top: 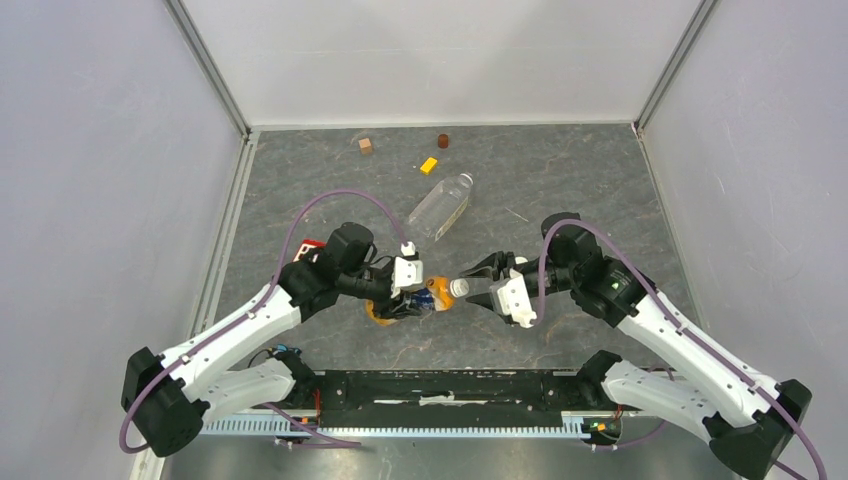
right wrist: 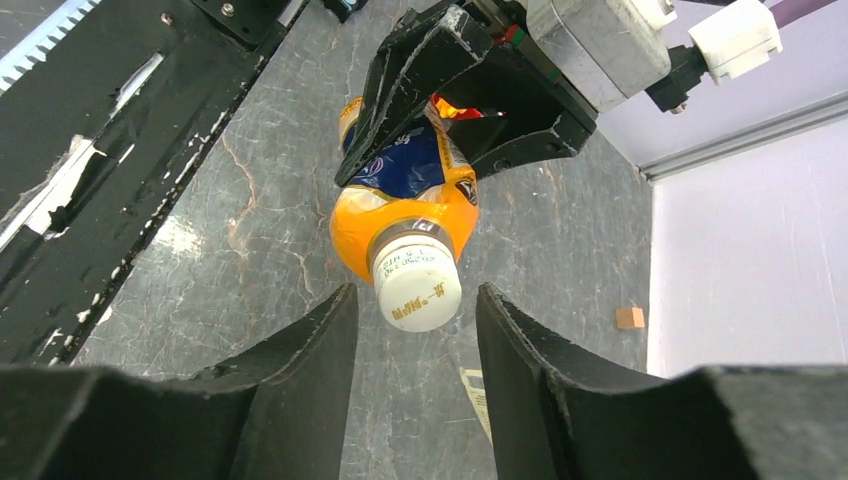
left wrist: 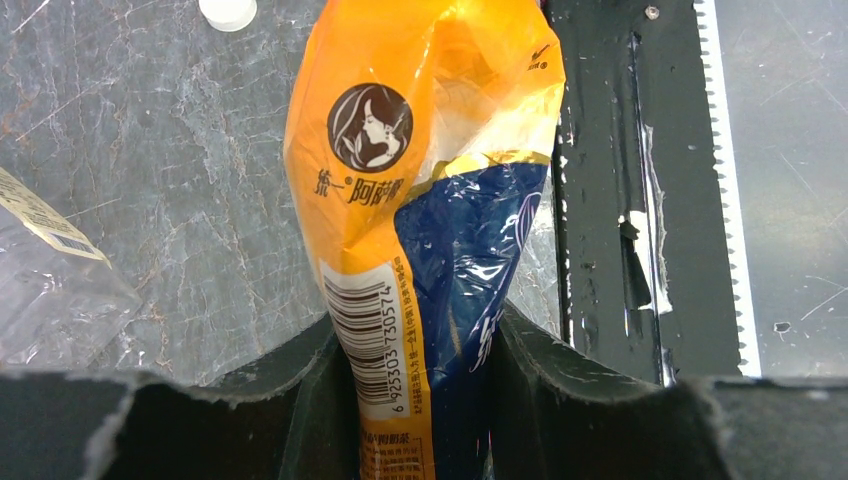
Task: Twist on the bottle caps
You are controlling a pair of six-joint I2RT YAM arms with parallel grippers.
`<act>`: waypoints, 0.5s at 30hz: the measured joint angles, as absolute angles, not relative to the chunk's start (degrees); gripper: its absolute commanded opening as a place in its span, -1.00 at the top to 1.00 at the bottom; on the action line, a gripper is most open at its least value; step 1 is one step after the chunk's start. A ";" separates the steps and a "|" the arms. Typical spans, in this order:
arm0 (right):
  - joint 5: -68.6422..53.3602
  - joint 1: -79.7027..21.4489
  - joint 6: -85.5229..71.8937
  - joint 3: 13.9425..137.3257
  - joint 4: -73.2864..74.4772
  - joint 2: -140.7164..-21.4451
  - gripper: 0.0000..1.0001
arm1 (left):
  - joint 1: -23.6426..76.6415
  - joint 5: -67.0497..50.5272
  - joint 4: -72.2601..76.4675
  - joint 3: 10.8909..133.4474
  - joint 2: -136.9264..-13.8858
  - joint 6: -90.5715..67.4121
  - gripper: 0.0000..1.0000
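Orange bottle point(left wrist: 420, 150) with a dark blue label, lying on its side above the grey marbled table point(top: 560, 190), just below the centre of the overhead view. The left gripper point(left wrist: 415, 335) is clamped tight on the bottle's crumpled body, one black finger on each side of the label.

A white cap point(right wrist: 417, 290) sits on the bottle's neck, pointing right in the overhead view towards the right gripper point(right wrist: 415, 295). That gripper's jaws stand narrow, one on each side of the cap, with a thin gap showing on both sides in the right wrist view.

A second white cap point(left wrist: 228, 10) lies on the table at the top edge of the left wrist view, left of the orange bottle.

The clear bottle point(top: 440, 205) lies on its side above the centre of the overhead view, apart from both grippers.

Near the top of the table are a small tan cube point(top: 366, 146), a dark brown cylinder point(top: 443, 139) and a yellow block point(top: 429, 165).
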State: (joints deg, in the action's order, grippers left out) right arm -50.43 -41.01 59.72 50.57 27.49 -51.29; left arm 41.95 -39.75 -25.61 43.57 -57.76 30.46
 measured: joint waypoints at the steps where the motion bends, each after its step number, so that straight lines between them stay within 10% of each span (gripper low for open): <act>1: -50.59 -41.01 59.72 50.59 27.53 -51.40 0.00 | 41.95 -39.79 -25.85 43.66 -57.80 30.68 0.95; 15: -51.24 -41.01 58.76 50.94 27.62 -53.10 0.29 | 41.95 -40.62 -28.38 45.60 -58.50 33.15 0.95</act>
State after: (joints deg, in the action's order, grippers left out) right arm -51.24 -41.01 58.76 50.94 27.62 -53.10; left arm 41.95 -40.62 -28.38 45.60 -58.50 33.15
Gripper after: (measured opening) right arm 0.402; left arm 0.484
